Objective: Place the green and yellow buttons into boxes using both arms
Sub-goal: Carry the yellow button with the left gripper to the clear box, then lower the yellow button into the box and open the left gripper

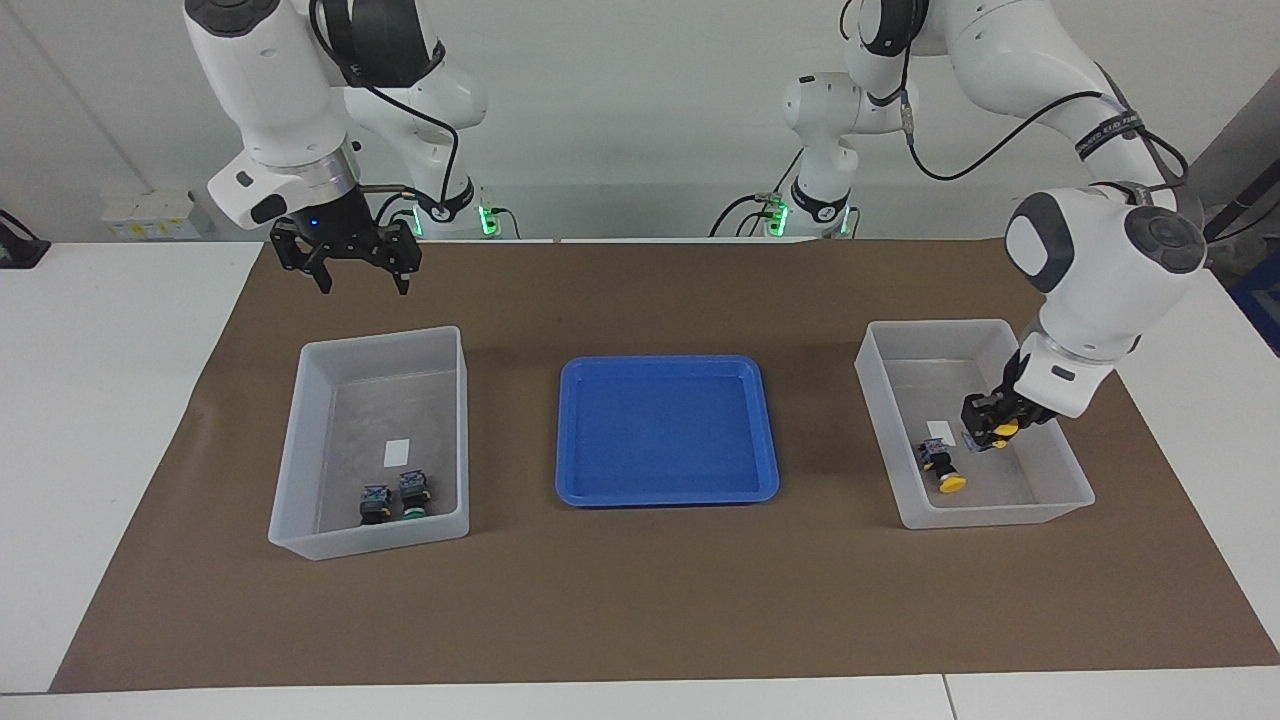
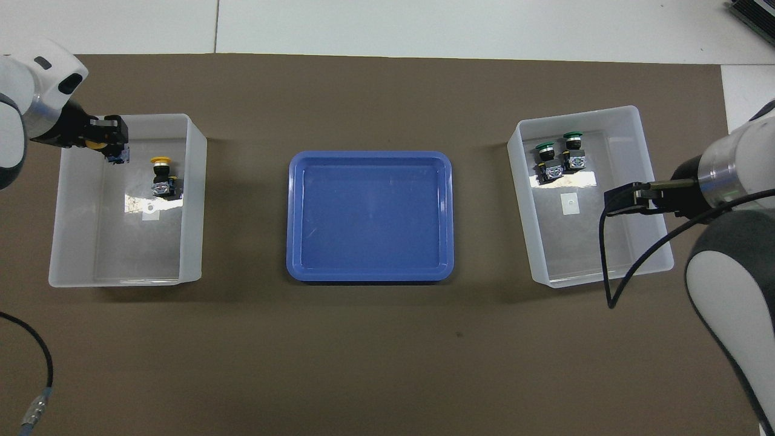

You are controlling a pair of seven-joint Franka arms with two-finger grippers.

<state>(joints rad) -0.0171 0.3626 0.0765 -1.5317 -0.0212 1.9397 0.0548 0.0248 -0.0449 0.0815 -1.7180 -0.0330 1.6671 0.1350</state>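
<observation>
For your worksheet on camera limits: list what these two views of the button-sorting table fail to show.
- Held yellow button: its body is covered by the left gripper in both views.
- Right gripper: the overhead view shows its dark tip and only part of the arm, with the rest cut off by the frame edge.
- White labels in the bins: any print is too small to read.
</observation>
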